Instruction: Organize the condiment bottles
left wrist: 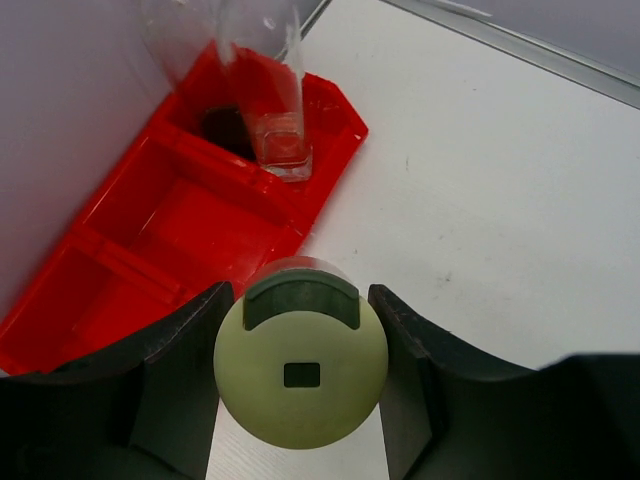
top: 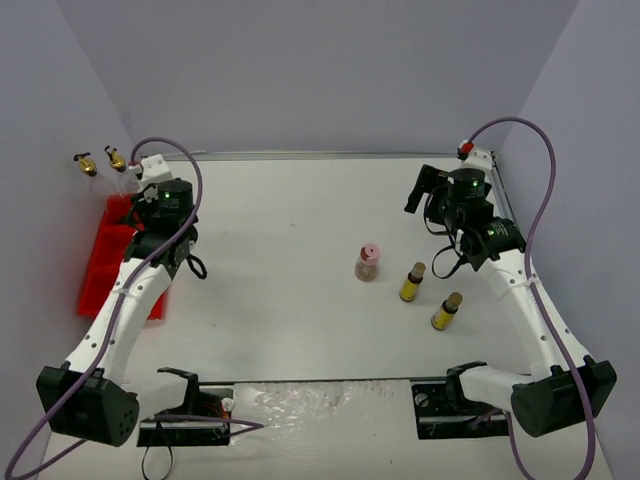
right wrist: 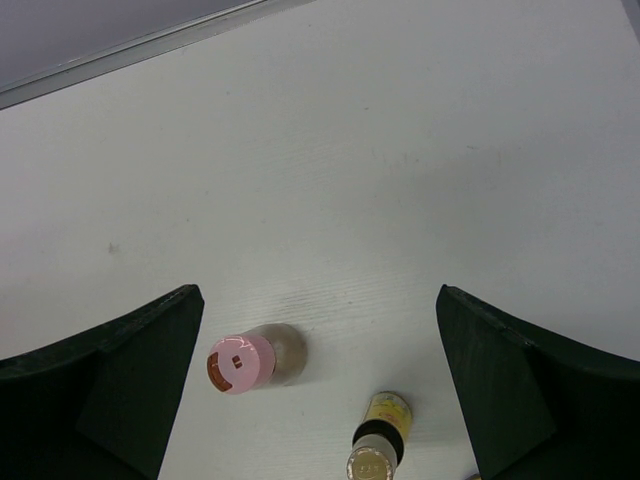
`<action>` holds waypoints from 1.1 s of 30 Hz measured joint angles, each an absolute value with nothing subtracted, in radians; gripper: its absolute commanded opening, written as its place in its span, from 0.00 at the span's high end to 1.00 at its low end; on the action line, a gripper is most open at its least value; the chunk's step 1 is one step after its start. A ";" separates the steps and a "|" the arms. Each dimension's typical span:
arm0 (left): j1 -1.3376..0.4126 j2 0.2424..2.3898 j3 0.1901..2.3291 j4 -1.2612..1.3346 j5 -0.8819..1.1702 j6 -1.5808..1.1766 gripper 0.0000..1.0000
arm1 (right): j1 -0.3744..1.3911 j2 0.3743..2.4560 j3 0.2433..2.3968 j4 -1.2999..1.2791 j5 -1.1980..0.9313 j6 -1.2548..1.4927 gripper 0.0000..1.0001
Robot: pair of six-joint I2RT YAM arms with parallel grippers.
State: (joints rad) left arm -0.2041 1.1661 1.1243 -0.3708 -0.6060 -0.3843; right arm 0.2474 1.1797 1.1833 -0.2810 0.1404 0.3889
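My left gripper (left wrist: 300, 296) is shut on the yellow cap of a squat beige bottle (left wrist: 300, 375), held over the table just right of the red tray (left wrist: 190, 225). Two tall clear bottles (left wrist: 277, 125) stand in the tray's far compartment; their gold spouts (top: 115, 158) show in the top view. The pink-capped bottle (top: 368, 262) and two slim yellow brown-capped bottles (top: 412, 282) (top: 446, 311) stand upright on the table at centre right. My right gripper (right wrist: 318, 296) is open and empty, high above the pink-capped bottle (right wrist: 243, 362) and one slim bottle (right wrist: 377, 445).
The red tray (top: 100, 275) lies along the left wall, with its nearer compartments empty. Grey walls close the table on the left, back and right. The right arm (top: 470, 215) hovers near the back right.
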 measured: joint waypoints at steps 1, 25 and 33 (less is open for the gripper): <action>-0.165 1.165 1.110 -0.358 -0.582 -0.389 1.00 | 0.247 1.179 1.181 -0.279 0.139 0.389 0.00; 0.224 1.331 0.991 -0.044 -0.449 -0.441 1.00 | 0.247 1.164 1.125 -0.251 0.080 0.389 0.00; 0.275 1.343 0.921 0.072 -0.454 -0.447 1.00 | 0.247 1.149 1.125 -0.250 0.070 0.389 0.00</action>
State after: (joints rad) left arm 0.2750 1.3425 0.9214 0.0724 -0.4541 -0.4472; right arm 0.2475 1.1495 1.1248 -0.2501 0.0696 0.3892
